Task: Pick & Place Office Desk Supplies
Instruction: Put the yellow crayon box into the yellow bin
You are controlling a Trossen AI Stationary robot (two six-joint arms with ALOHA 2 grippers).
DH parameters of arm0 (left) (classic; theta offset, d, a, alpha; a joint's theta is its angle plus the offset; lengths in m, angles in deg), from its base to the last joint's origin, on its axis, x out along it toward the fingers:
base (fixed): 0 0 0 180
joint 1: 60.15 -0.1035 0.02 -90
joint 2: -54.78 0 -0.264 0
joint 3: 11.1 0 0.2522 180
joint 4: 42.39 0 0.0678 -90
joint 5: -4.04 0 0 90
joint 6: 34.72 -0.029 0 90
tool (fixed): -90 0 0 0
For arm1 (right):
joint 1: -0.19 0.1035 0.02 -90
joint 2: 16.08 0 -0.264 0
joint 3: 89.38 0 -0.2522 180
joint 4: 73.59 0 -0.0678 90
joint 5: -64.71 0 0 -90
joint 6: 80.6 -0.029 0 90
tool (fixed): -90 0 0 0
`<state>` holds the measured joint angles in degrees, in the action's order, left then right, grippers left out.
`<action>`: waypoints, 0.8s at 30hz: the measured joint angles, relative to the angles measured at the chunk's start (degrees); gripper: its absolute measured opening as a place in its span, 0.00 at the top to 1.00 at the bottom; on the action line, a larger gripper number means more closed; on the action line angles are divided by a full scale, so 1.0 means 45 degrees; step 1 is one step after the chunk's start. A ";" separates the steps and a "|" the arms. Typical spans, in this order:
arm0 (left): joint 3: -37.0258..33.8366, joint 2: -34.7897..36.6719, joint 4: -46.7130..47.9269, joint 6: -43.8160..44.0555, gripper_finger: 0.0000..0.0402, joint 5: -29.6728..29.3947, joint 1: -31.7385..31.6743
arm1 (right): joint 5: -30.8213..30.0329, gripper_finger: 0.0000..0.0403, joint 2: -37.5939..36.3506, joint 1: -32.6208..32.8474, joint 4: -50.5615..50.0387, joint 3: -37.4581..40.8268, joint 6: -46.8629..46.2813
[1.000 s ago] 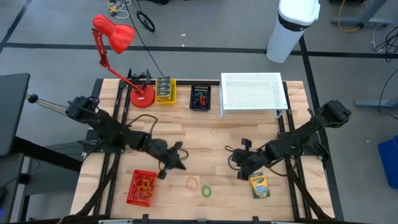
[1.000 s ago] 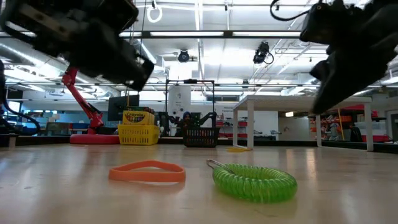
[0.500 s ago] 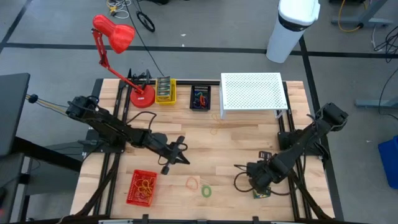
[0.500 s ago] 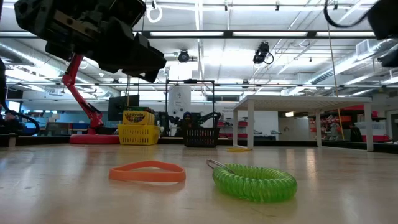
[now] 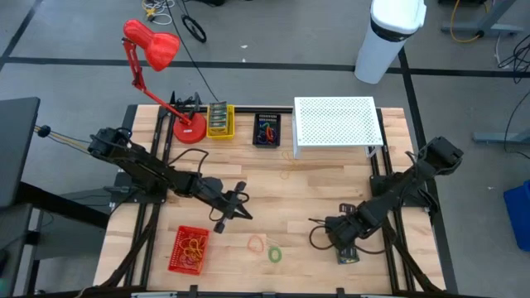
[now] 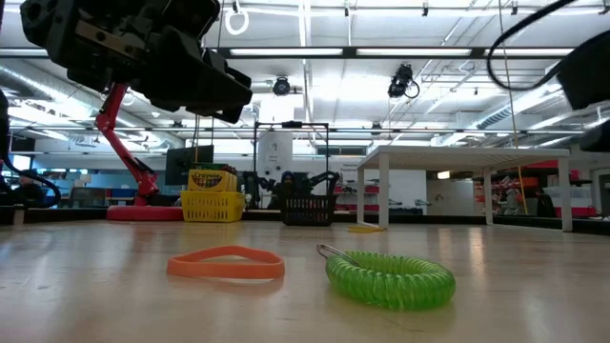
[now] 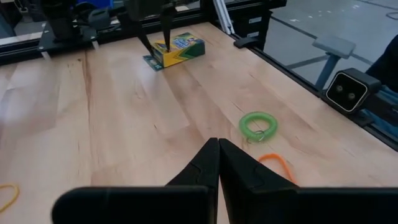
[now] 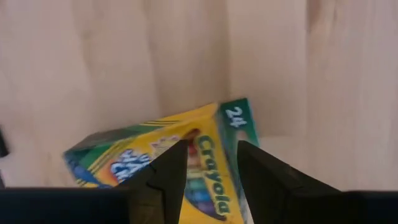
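Our right gripper (image 8: pixel 208 171) is spreading its fingers over the crayon box (image 8: pixel 186 158) lying flat at the table's (image 5: pixel 315 190) front right. We are hovering our left gripper (image 5: pixel 234 207), fingers pressed together, mid-table.

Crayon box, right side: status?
Right gripper open, straddling crayon box. Left gripper shut, empty, mid-table. Nothing in the way.
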<state>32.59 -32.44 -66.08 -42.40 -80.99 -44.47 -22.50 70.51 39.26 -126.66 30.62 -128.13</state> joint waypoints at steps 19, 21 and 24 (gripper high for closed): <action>0.0000 -0.0005 -0.0005 0.0034 0.97 0.0000 0.0005 | 0.0944 0.95 -0.0005 -0.0444 0.0824 0.0456 0.1266; 0.0000 -0.0005 -0.0005 0.0033 0.97 -0.0010 0.0005 | 0.0839 0.98 -0.0014 -0.0436 0.0824 0.0456 0.1388; 0.0000 -0.0005 -0.0004 0.0029 0.97 -0.0416 0.0005 | 0.0548 0.96 -0.0019 -0.0441 0.0680 0.0160 0.1608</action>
<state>32.59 -32.46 -66.10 -42.27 -82.86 -44.45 -20.03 70.42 37.27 -123.59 31.34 -120.89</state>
